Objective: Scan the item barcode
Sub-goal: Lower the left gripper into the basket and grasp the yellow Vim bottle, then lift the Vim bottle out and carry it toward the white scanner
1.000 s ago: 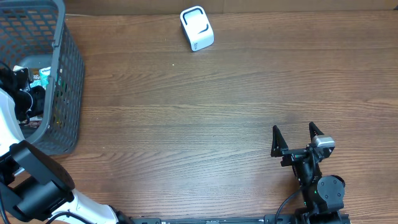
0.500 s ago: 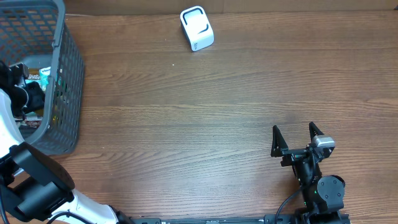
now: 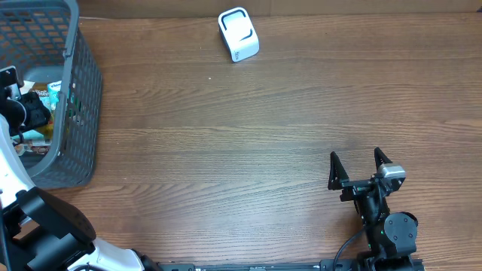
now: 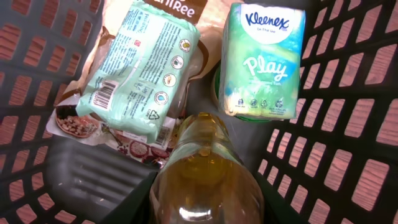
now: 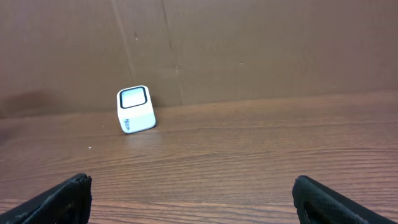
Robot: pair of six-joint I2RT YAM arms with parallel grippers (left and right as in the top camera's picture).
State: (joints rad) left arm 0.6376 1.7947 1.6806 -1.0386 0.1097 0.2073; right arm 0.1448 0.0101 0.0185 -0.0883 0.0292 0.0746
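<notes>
— Left tool [image 3: 32, 111]?
— Down inside the grey basket [image 3: 83, 90], at the left end of the surface [image 3: 226, 150]. Right up against a bottle [image 4: 208, 168] of yellow liquid, narrow end pointing away from the wrist camera. The fingers are clamped on the bottle.

— Beyond the bottle?
— Just past its narrow end, to the right, a Kleenex tissue pack [image 4: 264, 62]. To the left, a mint-green pouch [image 4: 146, 65] lying barcode up, on top of a brown packet [image 4: 81, 121] printed with nuts. All low in the basket, crowded together.

— Right tool [image 3: 355, 154]?
— Spread wide, gripping nothing. Low over the near right part of the surface, well apart from everything else.

— Scanner [image 3: 238, 34]?
— Small and white, dark-rimmed window on top. At the far edge of the surface, near the back wall. Ahead and to the left in the right wrist view. Well apart from the basket and from both tools.
</notes>
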